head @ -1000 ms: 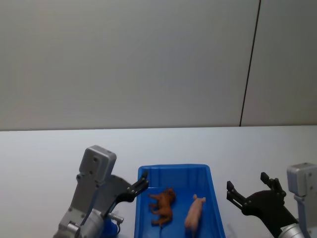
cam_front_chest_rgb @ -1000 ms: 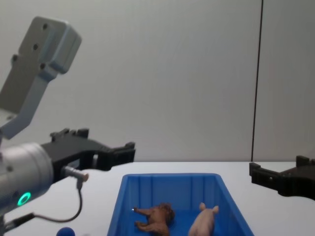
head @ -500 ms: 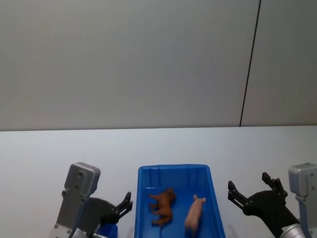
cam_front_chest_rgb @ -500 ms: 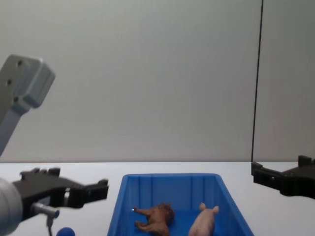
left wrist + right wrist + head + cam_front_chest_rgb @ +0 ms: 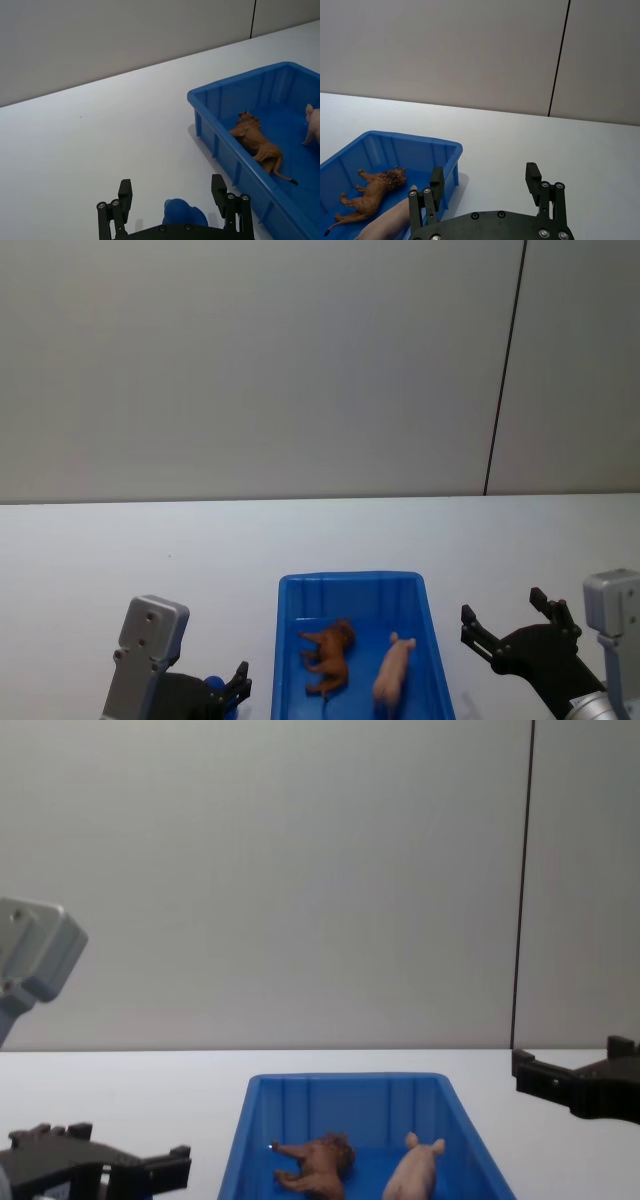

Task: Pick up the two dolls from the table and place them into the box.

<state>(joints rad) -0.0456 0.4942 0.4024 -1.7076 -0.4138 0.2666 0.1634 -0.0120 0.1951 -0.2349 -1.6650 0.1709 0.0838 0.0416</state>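
since a second ago the left gripper (image 5: pixel 238 685) has dropped from the box's (image 5: pixel 352 583) left rim, sinking down beside the box's near left corner, while the right gripper (image 5: pixel 515 622) has stayed just off the box's right wall. from the head, the brown doll (image 5: pixel 328 655) and the pink pig (image 5: pixel 393 671) lie side by side inside the box on the table (image 5: pixel 200 550), pig on the right. from the left wrist, the left gripper (image 5: pixel 172 200) is spread and empty, a small lumpy blue thing (image 5: pixel 184 214) between its fingers, the box (image 5: pixel 235 90) alongside. from the right wrist, the right gripper (image 5: pixel 485 184) is parted and empty, near the box's (image 5: pixel 410 141) right wall. from the chest, both dolls (image 5: pixel 315 1162) (image 5: pixel 412 1173) rest on the box's (image 5: pixel 345 1080) floor.
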